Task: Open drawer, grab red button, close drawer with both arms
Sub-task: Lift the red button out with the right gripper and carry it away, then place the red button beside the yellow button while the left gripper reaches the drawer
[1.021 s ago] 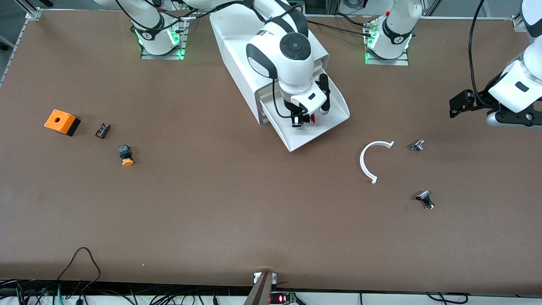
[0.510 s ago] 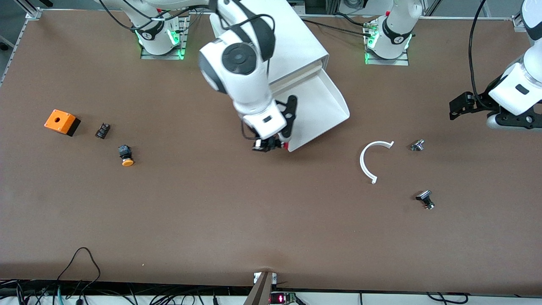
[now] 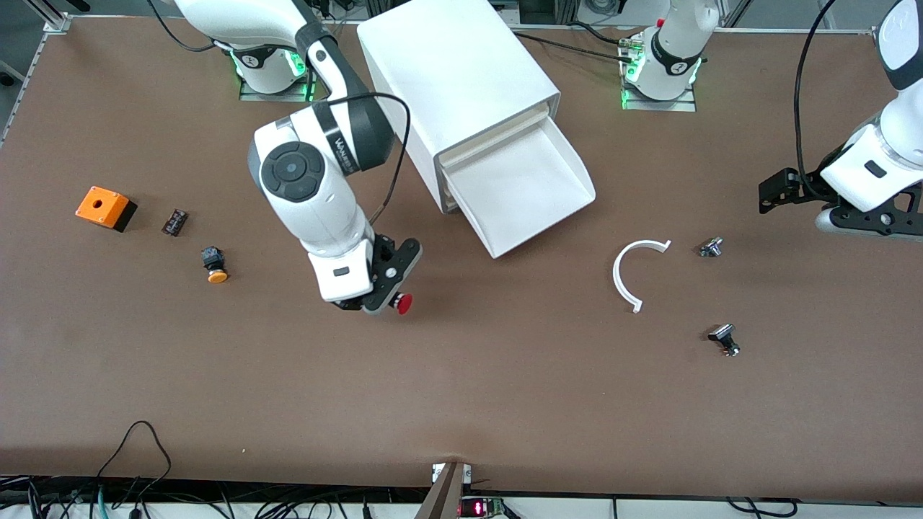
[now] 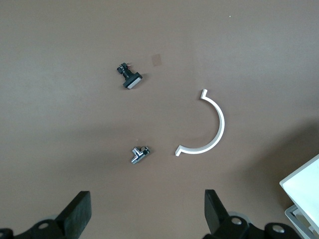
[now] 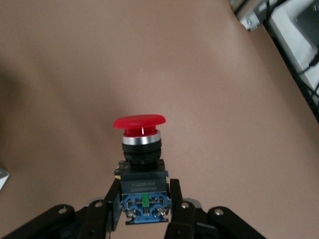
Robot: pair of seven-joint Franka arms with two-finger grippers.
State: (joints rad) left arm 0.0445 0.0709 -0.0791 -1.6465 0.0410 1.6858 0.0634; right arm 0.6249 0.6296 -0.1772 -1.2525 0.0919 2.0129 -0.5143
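Observation:
The white drawer [image 3: 530, 189] stands pulled out of the big white cabinet [image 3: 454, 68], and its tray shows nothing inside. My right gripper [image 3: 386, 301] is shut on the button's black body, over bare table beside the drawer toward the right arm's end. The button's red cap [image 3: 404, 304] sticks out past the fingers. In the right wrist view the button [image 5: 141, 144] sits between the fingers of my right gripper [image 5: 143, 199]. My left gripper [image 3: 865, 213] hangs open and empty over the left arm's end of the table; it also shows in the left wrist view [image 4: 147, 219].
A white arc piece [image 3: 626, 272], a small metal part [image 3: 711, 247] and a black-capped part [image 3: 723, 339] lie near the left arm's end. An orange box [image 3: 104, 207], a small black part [image 3: 174, 221] and an orange-capped button [image 3: 214, 264] lie at the right arm's end.
My right gripper has lifted the red button out of the drawer and carried it toward the right arm's end and the front camera. The left arm has barely moved.

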